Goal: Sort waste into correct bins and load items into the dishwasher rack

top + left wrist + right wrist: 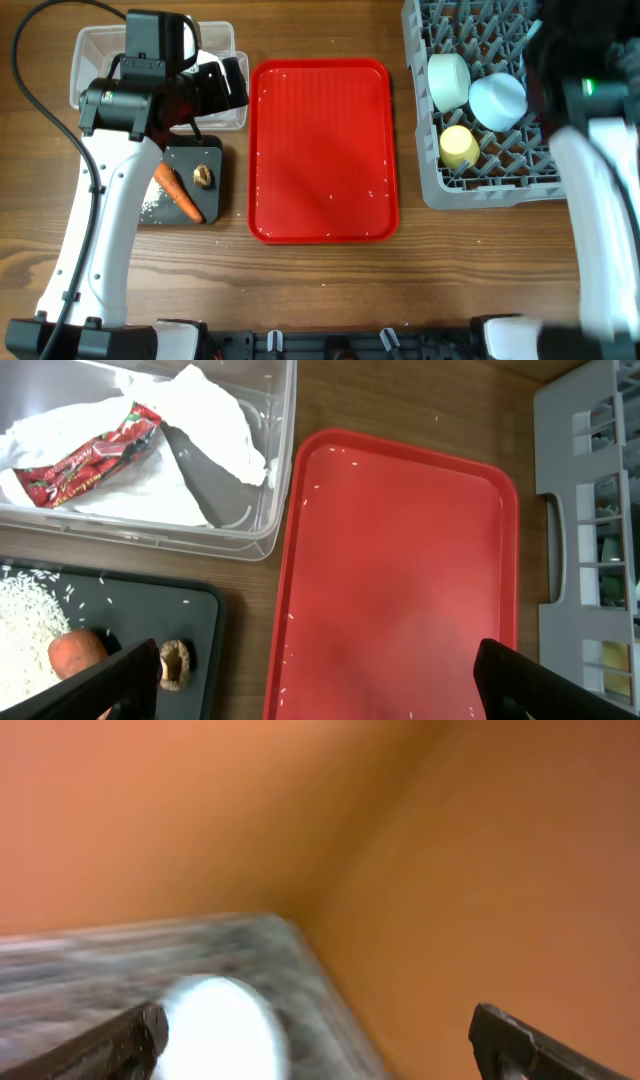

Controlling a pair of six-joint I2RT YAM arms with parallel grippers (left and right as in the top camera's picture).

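The jaws of the left gripper (pixel 315 678) and right gripper (pixel 320 1038) are seen spread wide and empty, the left above the clear tub (pixel 180 538) holding tissue (pixel 215 420) and wrapper (pixel 95 455), with carrot (pixel 78 652) and rice (pixel 25 625) in the black tray (pixel 150 610) alongside, the right by the dishwasher rack (pixel 500 190), where the light blue bowl (pixel 498 100) could be knocked loose by a low sweep.
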